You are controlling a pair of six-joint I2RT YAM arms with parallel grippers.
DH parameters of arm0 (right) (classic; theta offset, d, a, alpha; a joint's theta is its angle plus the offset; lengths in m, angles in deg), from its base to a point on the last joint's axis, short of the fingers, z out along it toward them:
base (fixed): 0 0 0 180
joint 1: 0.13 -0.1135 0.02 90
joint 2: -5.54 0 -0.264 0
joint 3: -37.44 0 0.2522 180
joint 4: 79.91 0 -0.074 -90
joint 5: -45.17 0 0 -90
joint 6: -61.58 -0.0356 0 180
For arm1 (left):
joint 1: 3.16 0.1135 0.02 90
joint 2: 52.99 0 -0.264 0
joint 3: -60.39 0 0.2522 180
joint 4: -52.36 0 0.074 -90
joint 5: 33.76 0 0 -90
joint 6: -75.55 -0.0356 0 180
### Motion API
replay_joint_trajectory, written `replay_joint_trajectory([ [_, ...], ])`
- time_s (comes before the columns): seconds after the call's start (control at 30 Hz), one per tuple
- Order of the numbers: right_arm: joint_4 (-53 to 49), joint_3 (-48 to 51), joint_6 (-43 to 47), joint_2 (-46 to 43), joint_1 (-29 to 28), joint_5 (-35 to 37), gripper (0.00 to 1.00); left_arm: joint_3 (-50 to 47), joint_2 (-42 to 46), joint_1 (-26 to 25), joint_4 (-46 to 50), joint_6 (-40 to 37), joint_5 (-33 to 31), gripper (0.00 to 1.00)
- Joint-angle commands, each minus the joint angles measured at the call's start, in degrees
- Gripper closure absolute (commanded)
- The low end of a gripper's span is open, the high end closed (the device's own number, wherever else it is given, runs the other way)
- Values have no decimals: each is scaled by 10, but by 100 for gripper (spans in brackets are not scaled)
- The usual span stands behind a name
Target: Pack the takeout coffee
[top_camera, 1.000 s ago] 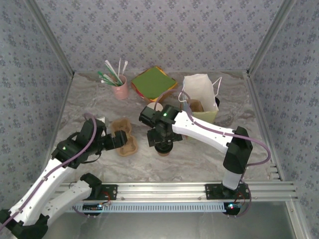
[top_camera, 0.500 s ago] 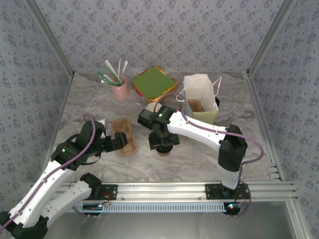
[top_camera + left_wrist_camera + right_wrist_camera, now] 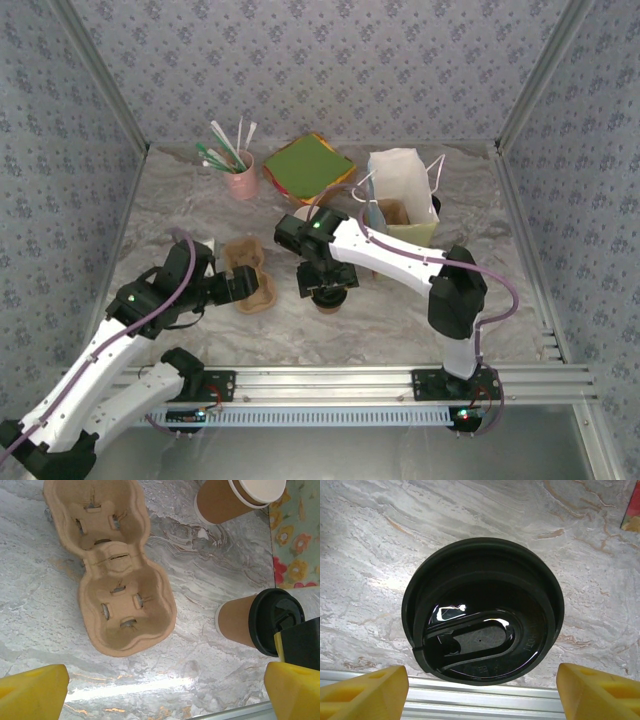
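Packing is barely started: the takeout coffee [image 3: 482,610] stands on the tabletop [image 3: 180,200], at 8 o'clock from the paper bag [image 3: 402,195]. The right end effector [image 3: 482,692] straddles its lid, jaws spread, not gripping; the left end effector [image 3: 162,692] is open, empty. Grasp, lift and bagging remain.

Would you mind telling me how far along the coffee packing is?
Done: the takeout coffee stands lidded on the table. In hand: the right gripper hangs over it, open jaws either side, no grip yet. Remaining: grasp it, lift it, and probably set it in the paper bag.
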State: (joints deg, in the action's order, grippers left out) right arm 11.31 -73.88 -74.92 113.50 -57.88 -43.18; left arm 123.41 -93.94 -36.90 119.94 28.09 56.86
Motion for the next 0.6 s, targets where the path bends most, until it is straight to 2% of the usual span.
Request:
replay_joint_trajectory([
  [0.0,-23,-14,7,10,5,-2,22,-1,2,3,-5,-10,6,0],
  [0.57,-17,-10,14,22,11,0,25,-6,8,3,-5,-4,10,0],
])
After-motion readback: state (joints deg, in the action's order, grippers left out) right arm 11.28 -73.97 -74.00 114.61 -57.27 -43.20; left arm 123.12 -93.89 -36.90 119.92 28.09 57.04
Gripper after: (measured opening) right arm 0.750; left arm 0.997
